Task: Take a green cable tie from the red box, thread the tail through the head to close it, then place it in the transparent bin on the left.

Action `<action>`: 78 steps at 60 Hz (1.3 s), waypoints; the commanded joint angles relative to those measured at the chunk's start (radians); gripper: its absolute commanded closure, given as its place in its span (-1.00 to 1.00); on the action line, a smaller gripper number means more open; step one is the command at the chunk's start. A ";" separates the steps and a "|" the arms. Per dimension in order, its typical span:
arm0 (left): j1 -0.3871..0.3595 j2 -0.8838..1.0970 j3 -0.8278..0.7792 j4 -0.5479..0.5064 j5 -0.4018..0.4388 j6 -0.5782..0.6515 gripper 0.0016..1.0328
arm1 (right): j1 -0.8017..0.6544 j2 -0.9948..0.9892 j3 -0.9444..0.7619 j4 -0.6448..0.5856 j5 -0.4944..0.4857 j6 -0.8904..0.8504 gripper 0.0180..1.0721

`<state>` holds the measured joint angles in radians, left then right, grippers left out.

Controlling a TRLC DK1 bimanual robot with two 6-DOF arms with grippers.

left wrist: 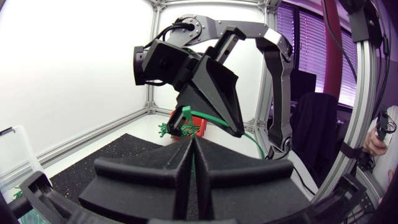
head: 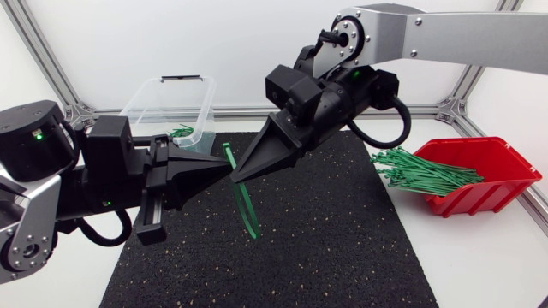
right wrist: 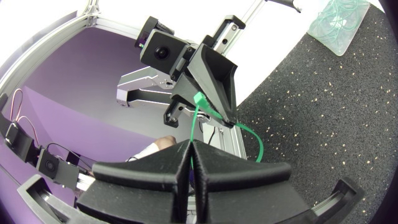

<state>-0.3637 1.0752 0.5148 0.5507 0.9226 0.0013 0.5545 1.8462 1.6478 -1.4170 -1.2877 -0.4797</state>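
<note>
Nearest, in the left wrist view, the left gripper has its fingers pressed together on a sliver of the green cable tie. Just ahead of them the right gripper pinches the tie's strap. The right wrist view shows the same from the other side, with the right fingers clamped on the strap. The head view shows the loop hanging below both sets of fingertips, over a black speckled mat on a white table. Further out, the red box of ties sits well beyond the right fingers, and the transparent bin lies behind the left fingers with ties inside. The right wrist view shows the bin but not the box.
</note>
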 commanded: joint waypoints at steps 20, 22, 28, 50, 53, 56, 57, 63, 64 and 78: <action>-0.052 0.023 -0.016 0.002 -0.059 0.088 0.94 | -0.015 0.033 0.026 -0.034 -0.036 -0.020 0.89; -0.052 0.022 -0.013 0.002 -0.061 0.088 0.94 | -0.018 0.038 0.027 -0.034 -0.036 -0.019 0.89; -0.055 0.022 0.002 0.002 -0.061 0.065 0.94 | -0.030 0.047 0.037 -0.048 -0.039 -0.017 0.89; -0.098 0.034 0.021 0.003 -0.068 -0.021 0.94 | -0.057 0.102 0.119 -0.206 -0.070 -0.010 0.89; -0.103 0.031 0.024 0.003 -0.073 -0.030 0.94 | -0.059 0.119 0.136 -0.232 -0.075 -0.010 0.89; -0.106 0.031 0.027 0.003 -0.073 -0.043 0.94 | -0.061 0.130 0.147 -0.254 -0.075 -0.011 0.89; -0.107 0.029 0.027 0.003 -0.073 -0.043 0.94 | -0.062 0.134 0.153 -0.263 -0.075 -0.014 0.89; -0.113 0.029 0.028 0.003 -0.080 -0.044 0.94 | -0.079 0.137 0.159 -0.275 -0.071 -0.073 0.89; -0.113 0.028 0.027 0.003 -0.082 -0.044 0.94 | -0.080 0.136 0.158 -0.278 -0.071 -0.080 0.89; -0.121 0.026 0.022 0.003 -0.100 -0.044 0.94 | -0.085 0.097 0.155 -0.287 -0.081 -0.145 0.89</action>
<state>-0.4641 1.0943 0.5266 0.5510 0.8101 -0.0265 0.4885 1.9602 1.7798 -1.6833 -1.3426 -0.5789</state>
